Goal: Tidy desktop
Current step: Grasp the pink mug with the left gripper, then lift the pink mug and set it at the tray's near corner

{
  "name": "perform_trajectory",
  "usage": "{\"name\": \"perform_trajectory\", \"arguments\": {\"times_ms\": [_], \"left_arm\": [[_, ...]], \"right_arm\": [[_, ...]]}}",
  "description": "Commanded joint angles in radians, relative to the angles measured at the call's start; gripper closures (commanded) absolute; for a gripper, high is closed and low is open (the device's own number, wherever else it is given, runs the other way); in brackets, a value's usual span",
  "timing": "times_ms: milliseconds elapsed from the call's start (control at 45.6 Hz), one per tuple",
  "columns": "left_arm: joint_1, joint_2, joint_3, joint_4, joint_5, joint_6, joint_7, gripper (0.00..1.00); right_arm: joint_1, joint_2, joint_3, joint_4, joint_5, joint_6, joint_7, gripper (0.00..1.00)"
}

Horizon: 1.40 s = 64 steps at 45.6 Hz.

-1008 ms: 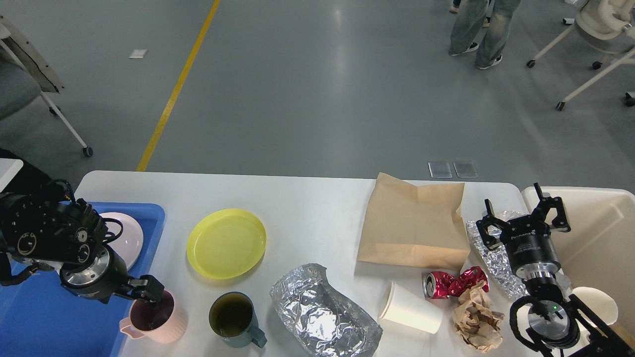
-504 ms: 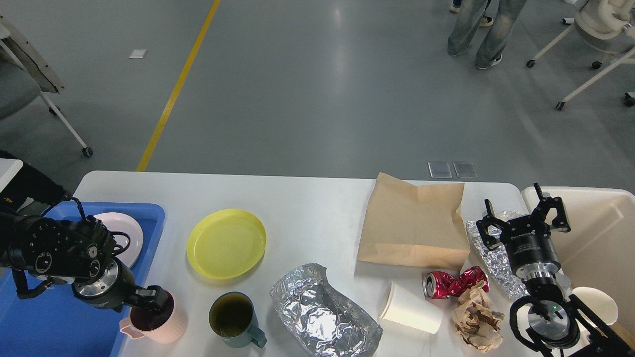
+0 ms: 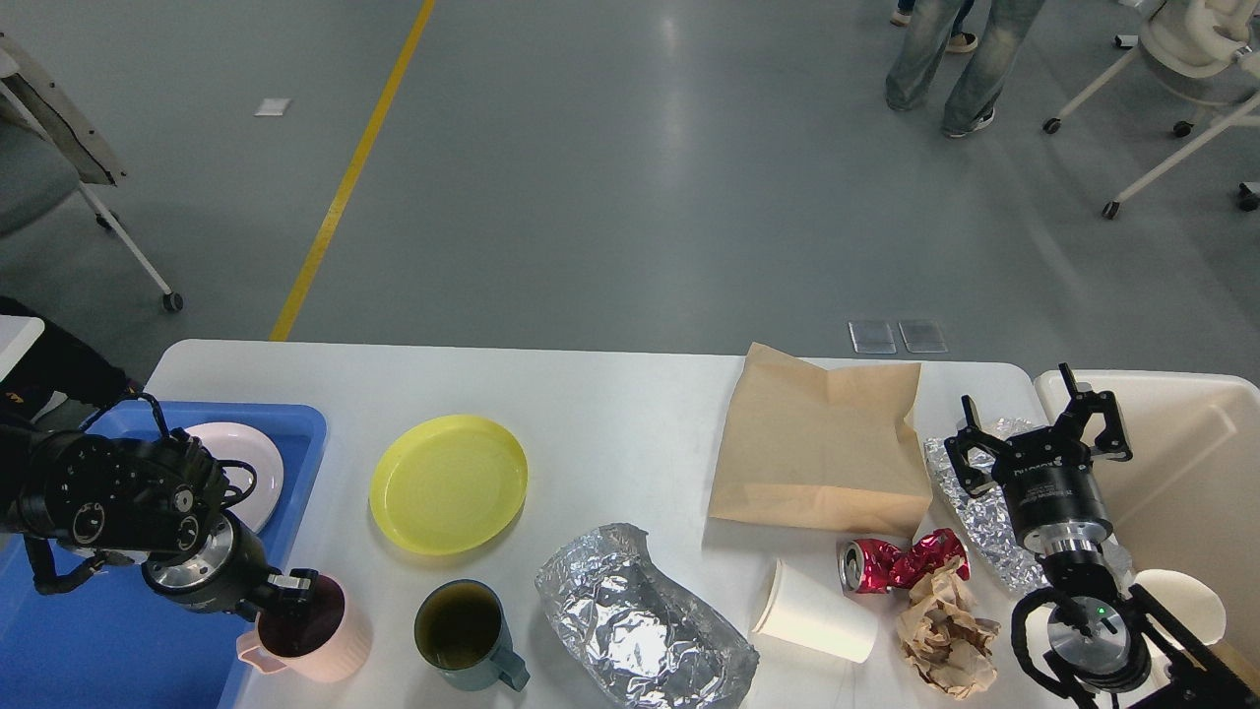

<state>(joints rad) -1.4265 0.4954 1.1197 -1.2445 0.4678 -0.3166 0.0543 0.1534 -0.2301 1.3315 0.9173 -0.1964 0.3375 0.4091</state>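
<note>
The white desktop (image 3: 610, 394) carries a pink mug (image 3: 330, 652), a teal mug (image 3: 471, 638), a yellow plate (image 3: 448, 483), crumpled foil (image 3: 640, 630), a brown paper bag (image 3: 817, 443), a crushed red can (image 3: 901, 563), a tipped white paper cup (image 3: 817, 612) and a brown paper wad (image 3: 945, 635). My left gripper (image 3: 295, 589) sits at the pink mug's far-left rim; its dark fingers cannot be told apart. My right gripper (image 3: 1039, 433) stands open, fingers spread, over a second foil piece (image 3: 984, 527) at the table's right edge, holding nothing.
A blue tray (image 3: 59, 650) at the left holds a pale plate (image 3: 254, 463), partly hidden by my left arm. A cream bin (image 3: 1201, 463) stands just right of the table. A person's legs and wheeled chairs are on the floor beyond.
My left gripper dropped and shifted slightly right onto the pink mug's rim, then its tip narrowed. The mug and the right arm stayed put.
</note>
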Motion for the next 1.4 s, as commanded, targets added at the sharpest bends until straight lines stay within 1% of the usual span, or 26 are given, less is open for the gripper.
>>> {"name": "perform_trajectory", "arguments": {"times_ms": [0,241,438,504,548,636,723,833,877,1052,1118,1184,1250,1315,1381], "left_arm": [[0.004,0.000,0.002,0.002,0.000,-0.010,-0.001,0.95],[0.001,0.000,0.000,0.000,0.000,-0.013,-0.001,1.00],[-0.008,0.005,0.000,-0.001,-0.012,-0.015,-0.002,1.00],[-0.020,0.012,0.002,-0.004,-0.012,-0.038,-0.004,1.00],[-0.041,0.015,0.005,-0.010,-0.011,-0.077,-0.005,1.00],[-0.136,0.052,0.011,-0.016,-0.012,-0.192,-0.008,1.00],[-0.247,0.109,0.017,-0.053,-0.012,-0.317,-0.007,1.00],[-0.415,0.138,0.054,-0.127,-0.015,-0.420,-0.001,1.00],[-0.494,0.138,0.095,-0.165,-0.020,-0.437,-0.004,1.00],[-0.840,0.117,0.273,-0.329,-0.086,-0.449,-0.010,1.00],[-0.965,0.077,0.334,-0.380,-0.132,-0.460,-0.016,1.00],[-1.072,0.013,0.385,-0.420,-0.194,-0.476,-0.033,1.00],[-1.108,-0.034,0.405,-0.429,-0.247,-0.489,-0.059,1.00],[-1.109,-0.052,0.416,-0.429,-0.273,-0.496,-0.082,1.00],[-1.109,-0.048,0.422,-0.426,-0.275,-0.496,-0.087,1.00]], "right_arm": [[0.000,0.000,0.000,0.000,0.000,0.000,0.001,0.00],[0.000,0.000,0.000,0.000,0.000,0.000,0.001,0.00],[0.000,0.000,0.000,0.000,0.000,0.000,0.001,0.00],[0.000,0.000,0.000,0.000,0.000,0.000,0.000,0.00],[0.000,0.000,0.000,0.000,0.000,0.000,0.001,0.00],[0.000,0.000,0.000,0.000,0.000,0.000,0.001,0.00],[0.000,0.000,0.000,0.000,0.000,0.000,0.000,0.00],[0.000,0.000,0.000,0.000,0.000,0.000,0.001,0.00],[0.000,0.000,0.000,0.000,0.000,0.000,-0.001,0.00],[0.000,0.000,0.000,0.000,0.000,0.000,0.001,0.00],[0.000,0.000,0.000,0.000,0.000,0.000,0.001,0.00],[0.000,0.000,0.000,0.000,0.000,0.000,0.001,0.00],[0.000,0.000,0.000,0.000,0.000,0.000,-0.001,0.00],[0.000,0.000,0.000,0.000,0.000,0.000,0.000,0.00],[0.000,0.000,0.000,0.000,0.000,0.000,0.001,0.00]]}}
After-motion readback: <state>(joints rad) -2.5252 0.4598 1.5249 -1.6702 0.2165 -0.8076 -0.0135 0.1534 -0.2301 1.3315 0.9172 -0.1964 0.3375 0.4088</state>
